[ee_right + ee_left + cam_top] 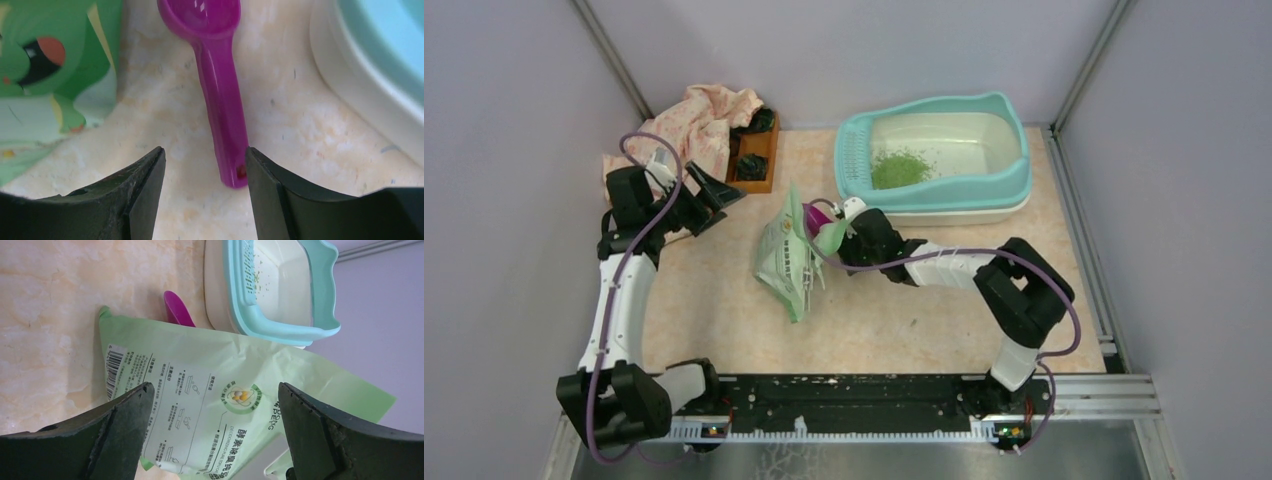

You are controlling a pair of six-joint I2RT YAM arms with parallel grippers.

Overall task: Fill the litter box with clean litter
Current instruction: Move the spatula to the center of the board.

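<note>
1. Two grippers stand with their jaws spread wide and hold nothing. The right gripper (pixel 205 165) hangs low over the purple scoop (pixel 220 100), whose handle end lies between the fingers, close against one of them and not gripped. The left gripper (pixel 212 400) faces the green bag (pixel 210 385) from a little way off.
2. By my reckoning the step in hand is picking up the scoop, which lies flat on the table (pixel 874 320) between the bag and the litter box (pixel 1014 150).
3. The next move calls for centring the thin handle between the fingers, lowering, and closing firmly. Since the handle lies flush on the tabletop, a finger could skid it aside.
4. The litter box sits at the back of the table, right of centre, with a teal rim, a cream basin and its perforated ledge at the end nearer the bag.
5. The clean litter (pixel 899 168) is only a small green patch on the basin floor near that ledge. Most of the floor is bare, so the filling looks barely begun.
</note>
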